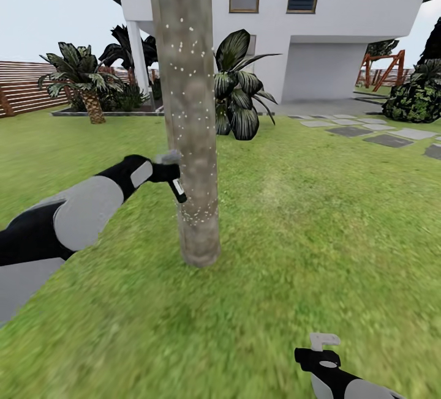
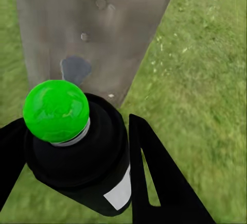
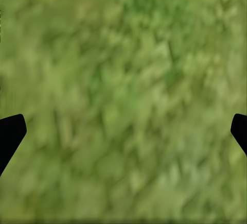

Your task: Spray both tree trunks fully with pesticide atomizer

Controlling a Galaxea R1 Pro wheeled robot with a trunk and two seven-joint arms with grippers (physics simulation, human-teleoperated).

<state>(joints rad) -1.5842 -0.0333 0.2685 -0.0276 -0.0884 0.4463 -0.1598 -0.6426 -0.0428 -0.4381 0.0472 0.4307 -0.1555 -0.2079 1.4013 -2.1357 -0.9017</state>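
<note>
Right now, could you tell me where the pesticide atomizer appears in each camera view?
Head view: pesticide atomizer left of centre, held in the left gripper against the tree trunk.
Left wrist view: low, between the fingers.
Right wrist view: not there, just grass.
Shared landmark: the trunk.

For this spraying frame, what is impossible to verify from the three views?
- Far side of the tree trunk: hidden by the trunk itself in the head view, so the white specks there cannot be checked.
- Tree crown: cut off by the head view's top edge.
- Pesticide atomizer nozzle: too small in the head view.
- Right gripper fingers: cut off at the right wrist view's edges.
</note>
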